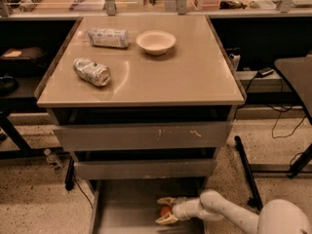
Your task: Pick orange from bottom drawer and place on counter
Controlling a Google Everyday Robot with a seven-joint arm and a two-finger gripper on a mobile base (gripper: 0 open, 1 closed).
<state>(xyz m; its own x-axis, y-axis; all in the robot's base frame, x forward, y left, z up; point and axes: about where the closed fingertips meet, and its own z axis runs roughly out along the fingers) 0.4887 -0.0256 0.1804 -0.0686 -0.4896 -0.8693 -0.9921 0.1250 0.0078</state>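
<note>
Gripper [163, 211] low in bottom drawer [124, 208], fingers [165, 200] spread either side of orange [166, 212]. Risk: off-centre closing squeezes smooth fruit out; it rolls away. Counter [161, 77] not yet reached.

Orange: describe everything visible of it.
The orange is small, round, bright orange and looks smooth; only part of it shows. It is in the open bottom drawer, right of centre, and seems to rest on the grey floor. The pincer reaches in from the right. Its two pale fingers are spread apart, with the orange between them. Whether they touch it cannot be told.
</note>
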